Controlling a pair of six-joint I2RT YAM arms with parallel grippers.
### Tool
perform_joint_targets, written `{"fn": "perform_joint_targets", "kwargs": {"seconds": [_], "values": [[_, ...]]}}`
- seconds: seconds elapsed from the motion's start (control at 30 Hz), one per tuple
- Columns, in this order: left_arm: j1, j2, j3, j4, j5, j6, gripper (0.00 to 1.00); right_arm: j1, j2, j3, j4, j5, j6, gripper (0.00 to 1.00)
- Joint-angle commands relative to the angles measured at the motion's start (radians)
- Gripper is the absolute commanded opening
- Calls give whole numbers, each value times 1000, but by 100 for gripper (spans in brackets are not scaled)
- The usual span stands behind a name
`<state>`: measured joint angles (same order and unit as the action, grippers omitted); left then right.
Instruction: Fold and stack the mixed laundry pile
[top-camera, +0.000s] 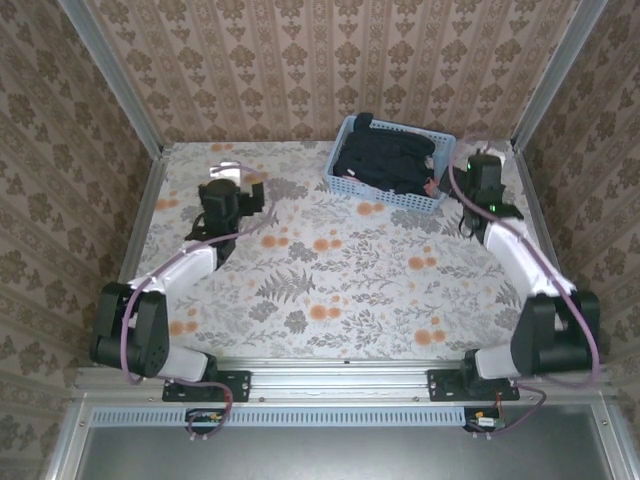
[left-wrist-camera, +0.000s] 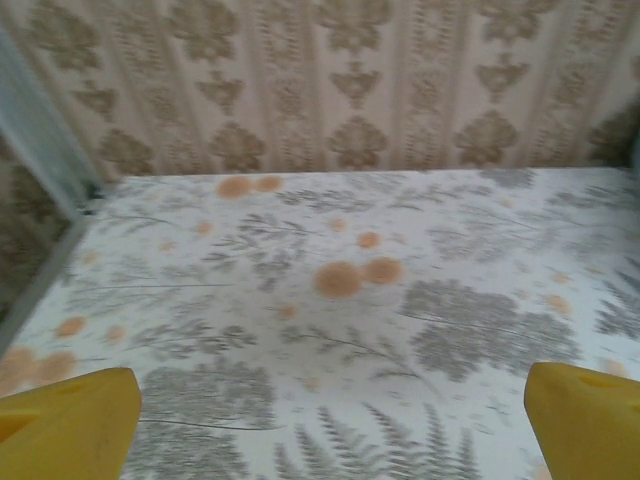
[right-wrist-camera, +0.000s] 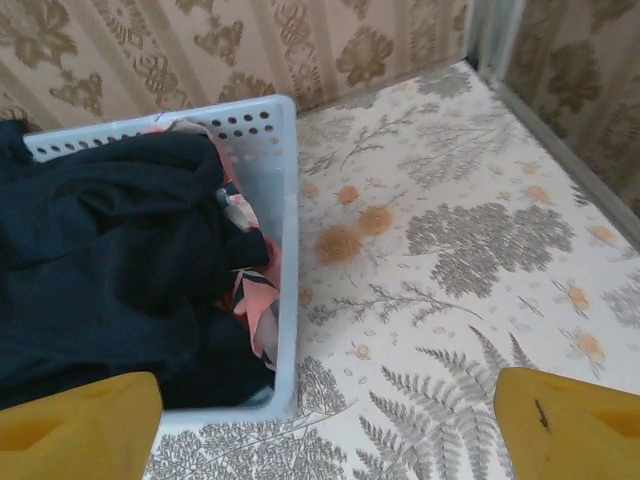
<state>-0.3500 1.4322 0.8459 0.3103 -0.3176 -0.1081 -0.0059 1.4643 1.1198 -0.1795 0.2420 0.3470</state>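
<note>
The mixed laundry pile lies in a light blue lattice basket (top-camera: 432, 198) at the back right of the table. On top is the dark navy T-shirt (top-camera: 385, 160) (right-wrist-camera: 100, 270). The pink patterned garment (right-wrist-camera: 256, 300) peeks out along the basket's right wall (right-wrist-camera: 288, 250). My right gripper (top-camera: 484, 178) (right-wrist-camera: 325, 430) hovers open just right of the basket. Its yellow fingers (right-wrist-camera: 80, 430) straddle the basket's near right corner and hold nothing. My left gripper (top-camera: 243, 192) (left-wrist-camera: 330, 430) is open over bare tablecloth at the back left, far from the laundry.
The floral tablecloth (top-camera: 330, 270) covers the table. Patterned walls (top-camera: 300, 60) and metal frame posts (right-wrist-camera: 490, 40) close in the back and sides. The basket sits close to the back wall, with the right post just beyond my right arm.
</note>
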Motion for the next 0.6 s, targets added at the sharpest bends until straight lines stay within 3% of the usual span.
{"fn": "perform_joint_targets", "kwargs": {"seconds": [0.0,0.17,0.37,0.57], "values": [[-52,40,52,-147,10,-77,100,-17,195,175,-305,-171,33,78],[-62,54,66,-229,72,-164,100,-25,423,386,-411,-173,14,79],[-63,52,31,-259,124,-204,100,-67,635,596,-528,-53,30,81],[-64,56,37,-271,133,-214,100,-201,703,706,-565,45,46,81]]}}
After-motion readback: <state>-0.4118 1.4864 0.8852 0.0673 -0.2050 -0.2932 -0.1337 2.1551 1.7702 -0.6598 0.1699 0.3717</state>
